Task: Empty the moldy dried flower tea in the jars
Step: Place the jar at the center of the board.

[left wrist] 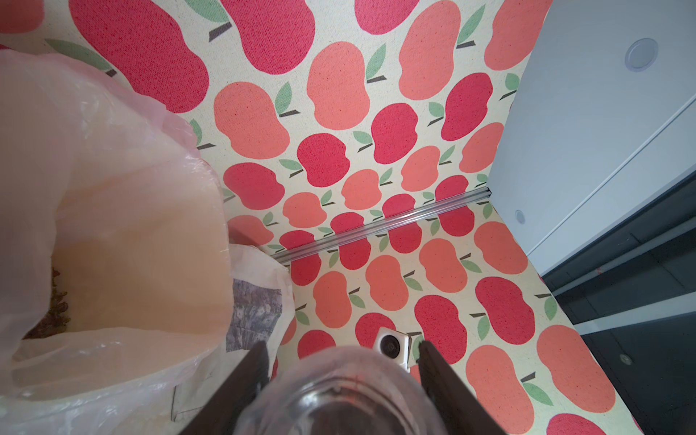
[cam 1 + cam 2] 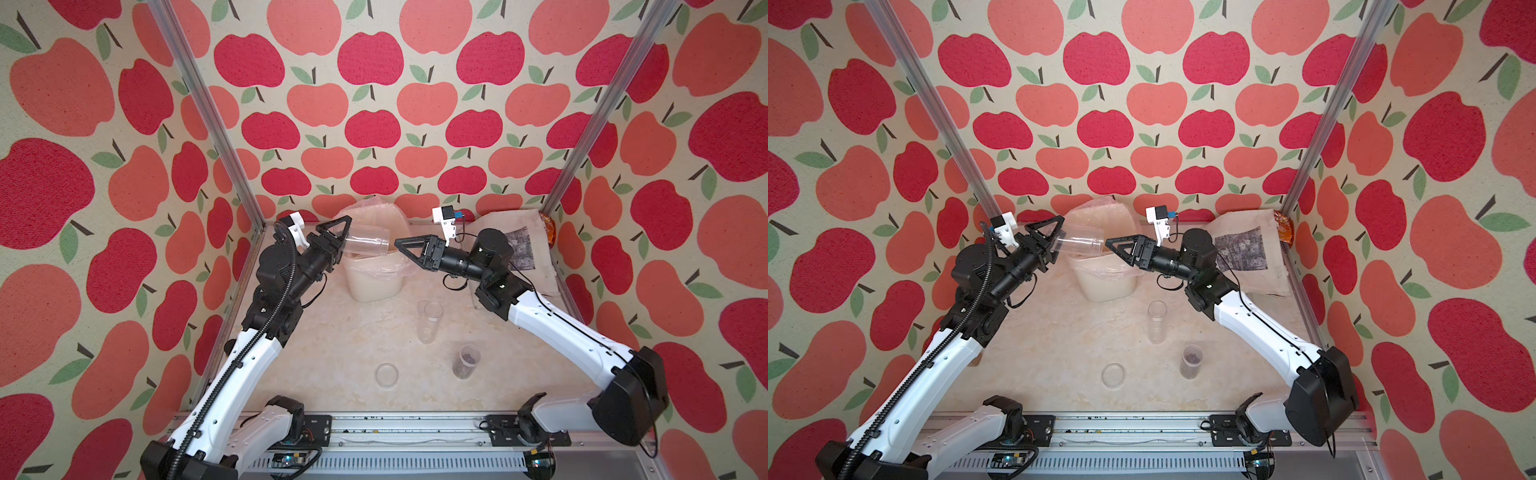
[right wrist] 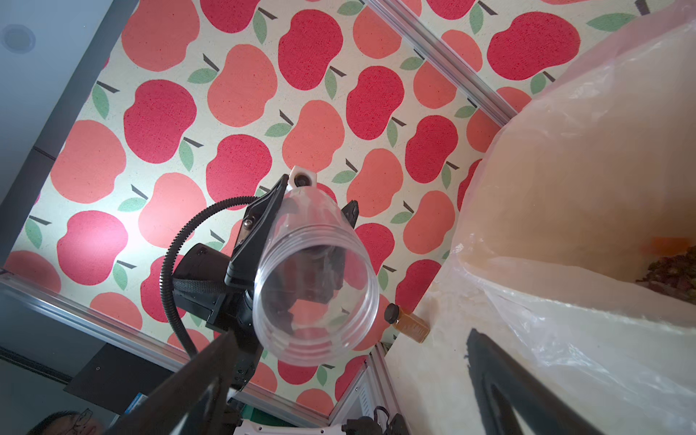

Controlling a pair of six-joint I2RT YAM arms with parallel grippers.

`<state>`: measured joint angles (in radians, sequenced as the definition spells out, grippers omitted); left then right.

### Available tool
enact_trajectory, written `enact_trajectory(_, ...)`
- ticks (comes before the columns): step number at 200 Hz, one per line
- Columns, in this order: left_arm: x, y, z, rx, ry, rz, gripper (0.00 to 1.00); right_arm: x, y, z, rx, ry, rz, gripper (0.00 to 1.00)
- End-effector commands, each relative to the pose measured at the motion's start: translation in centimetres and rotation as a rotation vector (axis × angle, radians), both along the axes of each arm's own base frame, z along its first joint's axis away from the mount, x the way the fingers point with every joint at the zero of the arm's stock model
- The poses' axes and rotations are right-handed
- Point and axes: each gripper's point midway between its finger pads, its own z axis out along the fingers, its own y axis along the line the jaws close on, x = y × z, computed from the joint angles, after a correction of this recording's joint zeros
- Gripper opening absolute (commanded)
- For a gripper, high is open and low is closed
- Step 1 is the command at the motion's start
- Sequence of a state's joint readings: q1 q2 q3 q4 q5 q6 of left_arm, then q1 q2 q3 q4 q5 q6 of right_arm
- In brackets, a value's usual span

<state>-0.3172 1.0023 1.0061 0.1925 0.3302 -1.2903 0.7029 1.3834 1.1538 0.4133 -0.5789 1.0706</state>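
Observation:
My left gripper (image 2: 343,239) (image 1: 342,361) is shut on a clear jar (image 2: 368,245) (image 3: 316,286), held on its side above the cream bin (image 2: 374,286), mouth toward my right gripper. This jar looks empty and has no lid. My right gripper (image 2: 401,245) (image 3: 344,350) stands open just off the jar's mouth, holding nothing. Brown tea (image 1: 56,312) (image 3: 670,275) lies inside the bin's liner. On the table stand an empty clear jar (image 2: 430,320) and a jar with dark tea (image 2: 467,361) at its bottom.
A round clear lid (image 2: 386,375) lies flat near the table's front. A printed cloth bag (image 2: 523,245) leans at the back right, an orange object (image 2: 549,230) behind it. A small amber bottle (image 3: 408,324) lies by the wall. Aluminium frame posts mark the corners.

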Motion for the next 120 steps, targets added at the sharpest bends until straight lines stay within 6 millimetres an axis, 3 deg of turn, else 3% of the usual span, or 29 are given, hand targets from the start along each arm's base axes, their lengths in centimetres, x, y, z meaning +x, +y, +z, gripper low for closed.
enact_trajectory(1, -0.1, -0.4, 0.7, -0.031, -0.023, -0.029, 0.0, -0.9, 0.6, 3.0, 0.071, -0.045, 0.043, 0.99)
enact_trajectory(80, -0.1, -0.5, -0.1, -0.019, -0.01, -0.035, 0.0, -1.4, 3.6, 3.4, 0.076, -0.03, 0.112, 0.99)
enact_trajectory(120, -0.1, -0.5, -0.4, -0.017, -0.005, -0.036, 0.0, -1.7, 5.0, 3.6, 0.08, -0.028, 0.142, 0.94)
